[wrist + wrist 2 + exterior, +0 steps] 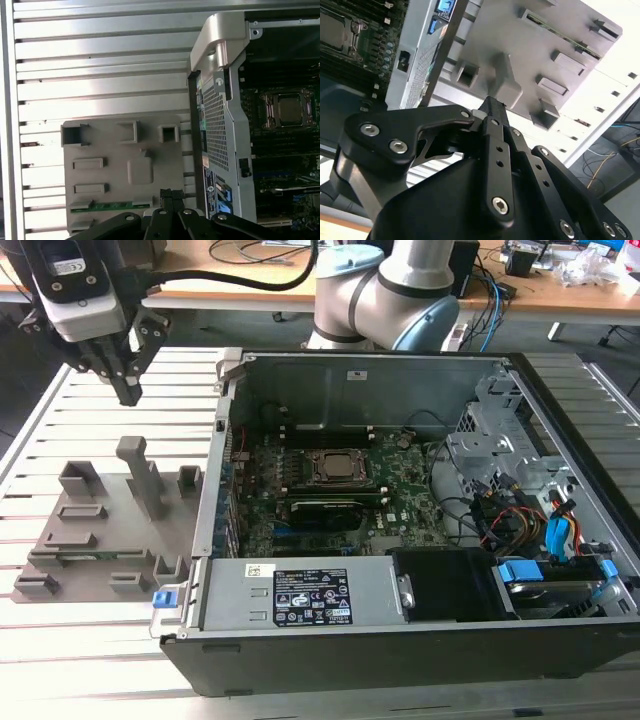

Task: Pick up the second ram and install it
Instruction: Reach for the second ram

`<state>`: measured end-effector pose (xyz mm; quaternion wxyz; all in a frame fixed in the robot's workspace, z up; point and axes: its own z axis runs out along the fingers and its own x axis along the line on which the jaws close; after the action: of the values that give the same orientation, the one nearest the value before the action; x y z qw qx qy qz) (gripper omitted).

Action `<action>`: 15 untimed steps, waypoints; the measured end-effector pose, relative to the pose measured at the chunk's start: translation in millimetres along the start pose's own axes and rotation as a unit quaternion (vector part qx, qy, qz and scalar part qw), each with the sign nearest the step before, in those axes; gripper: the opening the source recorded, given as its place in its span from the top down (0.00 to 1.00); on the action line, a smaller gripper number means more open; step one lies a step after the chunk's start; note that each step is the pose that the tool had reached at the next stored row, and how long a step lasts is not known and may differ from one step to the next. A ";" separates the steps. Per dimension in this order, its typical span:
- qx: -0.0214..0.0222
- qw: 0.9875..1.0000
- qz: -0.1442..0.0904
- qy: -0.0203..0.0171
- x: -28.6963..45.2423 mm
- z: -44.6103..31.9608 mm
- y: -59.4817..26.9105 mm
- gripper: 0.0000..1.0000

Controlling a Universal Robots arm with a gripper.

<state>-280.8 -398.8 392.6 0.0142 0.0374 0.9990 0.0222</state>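
The second ram is a slim green strip lying in a slot of the grey holder plate, at the plate's edge away from my fingers. It also shows in the exterior view as a thin green line at the plate's near end, and in the second wrist view. My gripper hangs well above the far end of the plate, to the exterior view's left of the open computer case. Its fingers are shut together with nothing between them.
The plate has a tall grey post and several raised blocks. Inside the case lies the motherboard with the processor socket and a black card beside it. Cables and drive bays fill the exterior view's right. The robot's base stands behind the case.
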 end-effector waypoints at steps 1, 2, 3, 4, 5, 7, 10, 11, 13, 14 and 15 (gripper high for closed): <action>0.000 1.000 0.000 0.000 2.5 -0.1 -0.1 0.89; 0.000 1.000 0.000 0.000 7.8 -0.2 -0.6 0.89; 0.000 1.000 0.000 0.000 11.6 -0.3 -0.9 0.89; 0.000 1.000 0.000 0.000 13.5 -0.3 -1.0 0.89; 0.000 1.000 0.000 0.000 15.2 -0.3 -1.1 0.89; 0.000 1.000 0.000 0.000 22.6 -0.4 -1.7 0.89; 0.000 1.000 0.000 0.000 31.7 -0.6 -2.4 0.89; 0.000 1.000 0.000 0.000 33.7 -0.6 -2.5 0.89; 0.000 1.000 0.000 0.000 41.7 -0.7 -3.1 0.89; 0.000 1.000 0.000 0.000 47.5 -0.8 -3.6 0.89; 0.000 1.000 0.000 0.000 55.2 -0.9 -4.1 0.89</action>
<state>-336.1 -398.9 391.8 0.0145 0.0373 0.9990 0.0221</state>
